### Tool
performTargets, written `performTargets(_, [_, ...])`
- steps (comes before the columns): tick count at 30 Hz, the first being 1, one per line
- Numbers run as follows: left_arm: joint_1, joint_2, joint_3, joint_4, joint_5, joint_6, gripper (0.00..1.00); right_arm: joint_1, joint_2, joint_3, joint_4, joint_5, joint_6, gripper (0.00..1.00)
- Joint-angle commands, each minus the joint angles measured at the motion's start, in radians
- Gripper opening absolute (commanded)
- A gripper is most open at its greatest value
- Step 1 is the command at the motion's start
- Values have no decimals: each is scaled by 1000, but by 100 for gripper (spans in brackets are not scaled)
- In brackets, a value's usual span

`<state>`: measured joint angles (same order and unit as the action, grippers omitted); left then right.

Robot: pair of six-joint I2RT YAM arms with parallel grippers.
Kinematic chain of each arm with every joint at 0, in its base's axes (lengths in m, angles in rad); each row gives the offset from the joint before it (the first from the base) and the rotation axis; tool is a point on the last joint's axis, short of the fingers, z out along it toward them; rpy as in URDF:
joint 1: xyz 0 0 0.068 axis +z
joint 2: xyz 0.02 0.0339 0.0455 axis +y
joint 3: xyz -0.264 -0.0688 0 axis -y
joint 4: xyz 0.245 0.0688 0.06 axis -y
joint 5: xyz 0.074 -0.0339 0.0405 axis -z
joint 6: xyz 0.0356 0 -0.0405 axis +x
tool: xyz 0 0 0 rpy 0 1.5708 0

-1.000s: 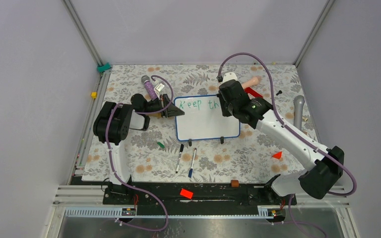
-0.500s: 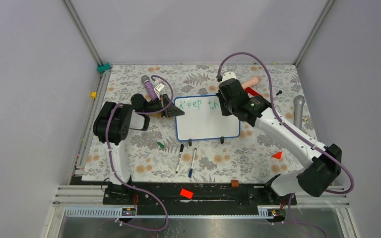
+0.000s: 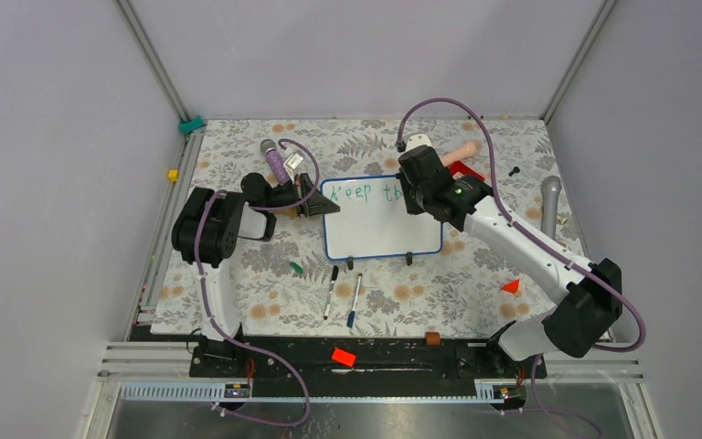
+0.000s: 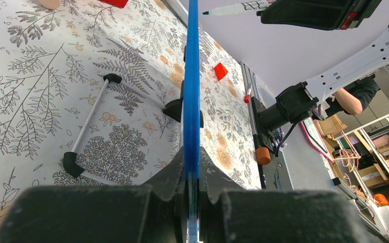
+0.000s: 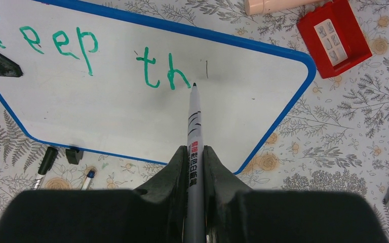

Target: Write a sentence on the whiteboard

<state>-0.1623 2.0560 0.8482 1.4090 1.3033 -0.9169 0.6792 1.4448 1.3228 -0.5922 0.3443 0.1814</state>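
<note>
The whiteboard [image 3: 379,224] lies mid-table, white with a thin blue rim and two black feet. Green writing [image 5: 81,50] on it reads "Keep th". My left gripper [image 3: 318,207] is shut on the board's left edge; the left wrist view shows the blue rim [image 4: 191,91] pinched edge-on between the jaws. My right gripper [image 3: 416,197] is shut on a white marker [image 5: 194,147], held over the board's upper right. The marker's tip [image 5: 194,85] is just right of the "h", at the board's surface.
Two capped markers [image 3: 331,291] lie in front of the board, and a green cap [image 3: 296,267] to their left. A red block [image 5: 334,35] and a beige handle [image 3: 462,151] lie behind the board. A grey cylinder [image 3: 550,206] lies at right, a purple tool [image 3: 277,163] at back left.
My right arm has shifted slightly left and back over the board's top right. The left arm and the board have not moved.
</note>
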Motion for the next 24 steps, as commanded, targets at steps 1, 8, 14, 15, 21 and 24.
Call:
performTargets(1, [-9,-49,-8,64,22,9,0,-9,17,30,22,40,3,0])
performTargets(8, [-9,-51,-9,63,23,9,0,-9,29,32,26,54,1,0])
performTargets(14, [-9,-51,-9,64,23,9,0,-9,32,33,28,61,0,0])
performTargets(15, [-9,-51,-9,64,23,10,0,-9,31,33,27,65,1,0])
performTargets(21, [-9,-51,-9,64,23,9,0,-13,31,36,22,91,-1,0])
performTargets(24, [-9,-50,-9,64,22,9,0,-16,30,39,22,91,-3,0])
